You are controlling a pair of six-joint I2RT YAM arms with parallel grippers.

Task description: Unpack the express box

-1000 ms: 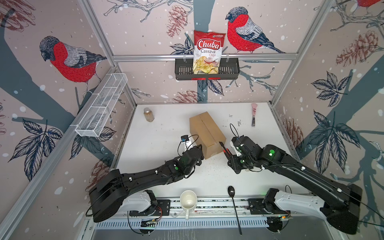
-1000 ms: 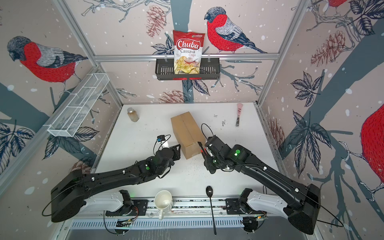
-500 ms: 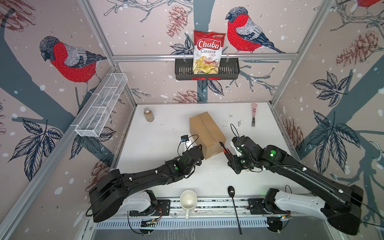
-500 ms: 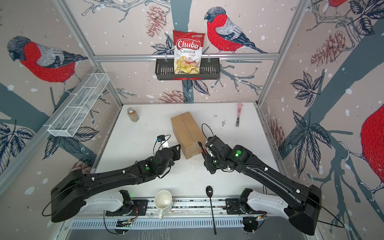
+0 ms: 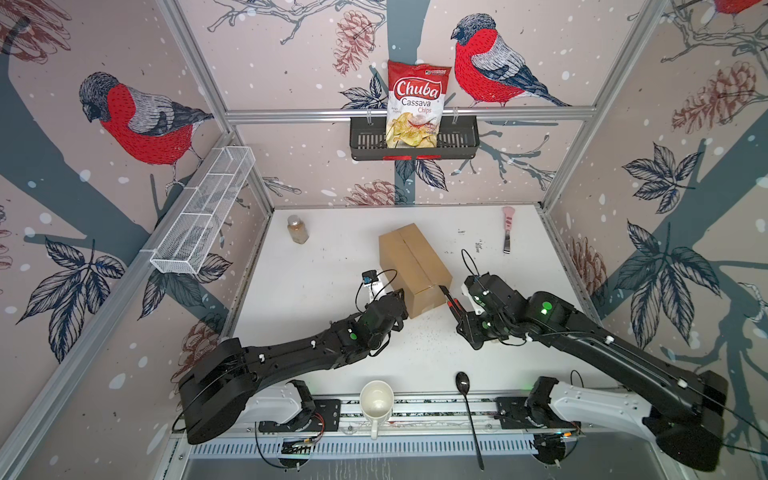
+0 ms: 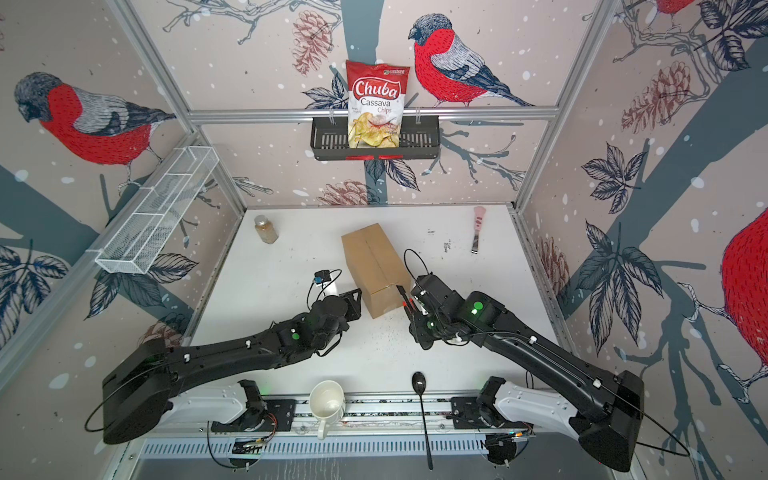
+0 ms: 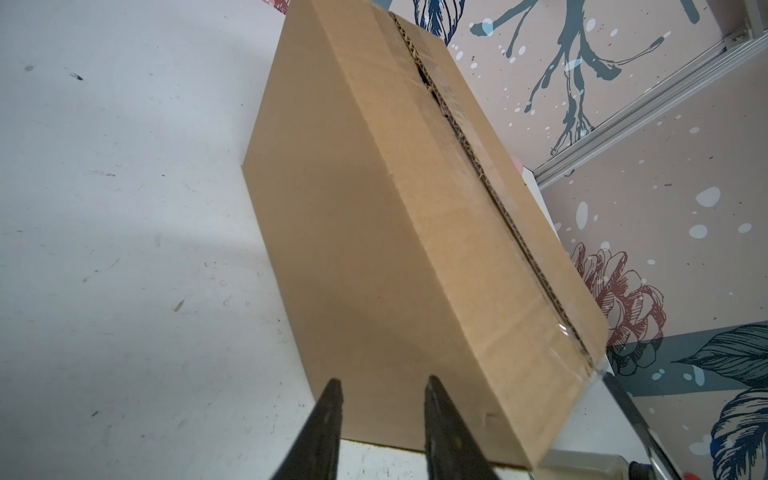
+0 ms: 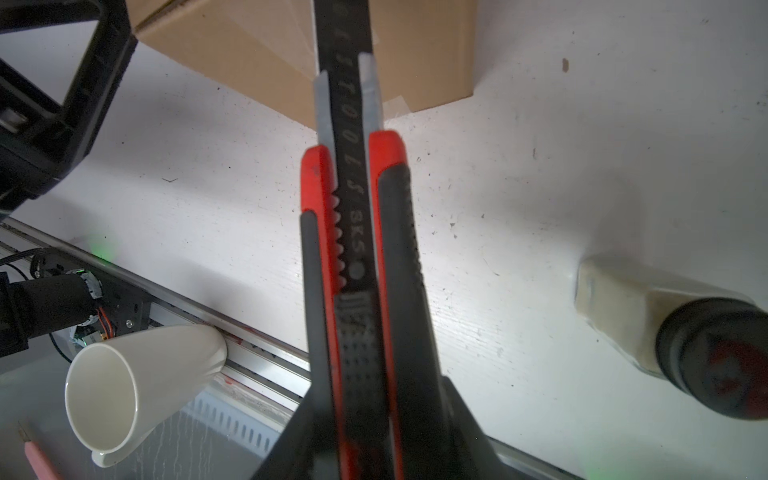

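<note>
The express box [image 5: 413,266] [image 6: 376,266] is a plain brown carton lying shut in the middle of the white table, with clear tape over its top seam [image 7: 490,195]. My left gripper [image 5: 400,296] [image 7: 382,392] is at the box's near left side, open, with nothing between its fingers. My right gripper [image 5: 464,322] [image 8: 365,411] is shut on a red and black utility knife [image 8: 353,208] [image 6: 406,305]. The knife's dark blade reaches to the near right top corner of the box [image 8: 270,54].
A cream mug [image 5: 376,401] and a black spoon [image 5: 463,386] lie at the front edge. A small jar [image 5: 298,229] and a pink-handled tool [image 5: 508,228] sit at the back. A chips bag [image 5: 417,104] stands in the black wall basket [image 5: 361,141]. A dark-capped bottle [image 8: 665,316] lies near my right arm.
</note>
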